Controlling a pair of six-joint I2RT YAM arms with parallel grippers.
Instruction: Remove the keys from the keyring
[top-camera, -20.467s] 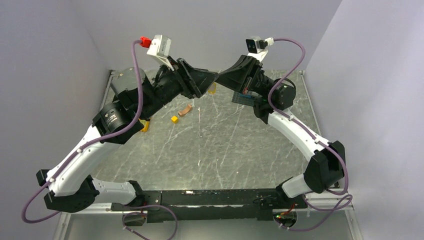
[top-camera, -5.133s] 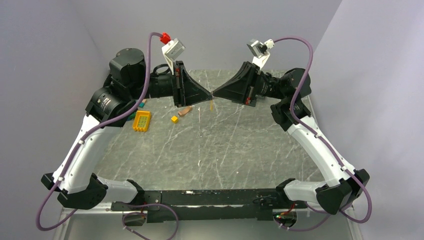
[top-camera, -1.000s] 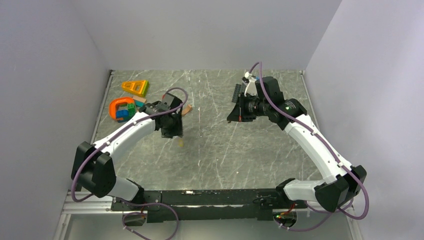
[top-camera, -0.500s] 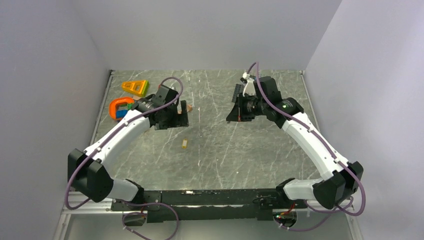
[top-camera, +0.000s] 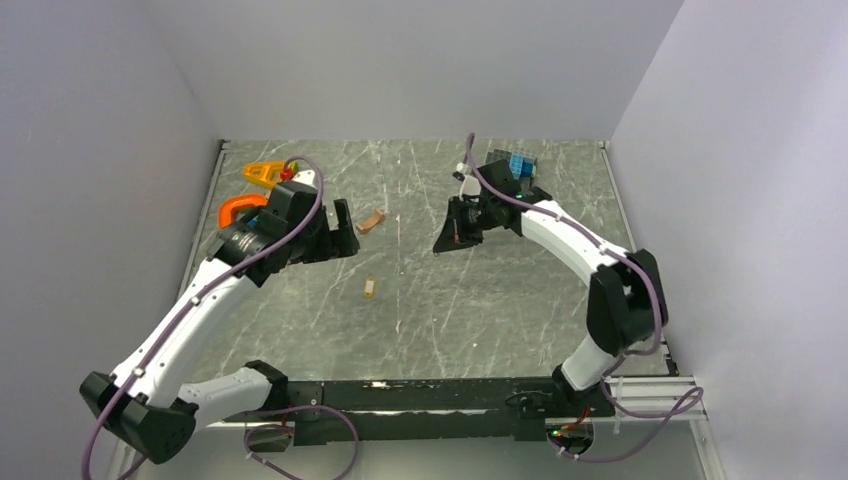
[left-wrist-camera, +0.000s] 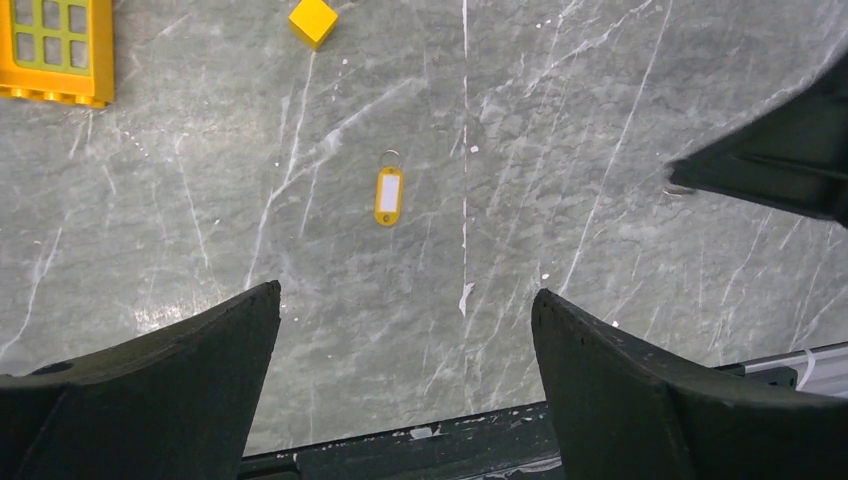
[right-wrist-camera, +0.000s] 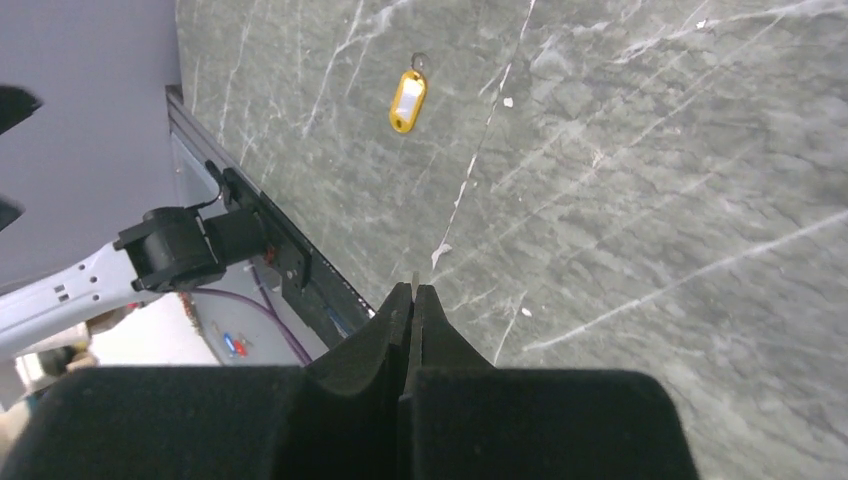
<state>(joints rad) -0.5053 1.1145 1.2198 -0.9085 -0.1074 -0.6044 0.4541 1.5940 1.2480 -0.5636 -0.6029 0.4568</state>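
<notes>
Left wrist view: the yellow key tag (left-wrist-camera: 388, 196), thin ring (left-wrist-camera: 390, 155) attached, lies flat on the table (left-wrist-camera: 600, 100) ahead of the left claw (left-wrist-camera: 405, 295), whose fingers are spread wide. The right claw (right-wrist-camera: 412, 292) is pressed together, apart from the tag.

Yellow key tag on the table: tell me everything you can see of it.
The yellow key tag is a small flat oblong with rounded ends, plastic by its look, with a white label window in its face. A thin grey ring sits at one end, apparently threaded through it. The tag lies flat on the marbled grey table, well apart from the yellow cube. Only the table touches it: the left gripper is open above it, and the right gripper is shut and away from it.
</notes>
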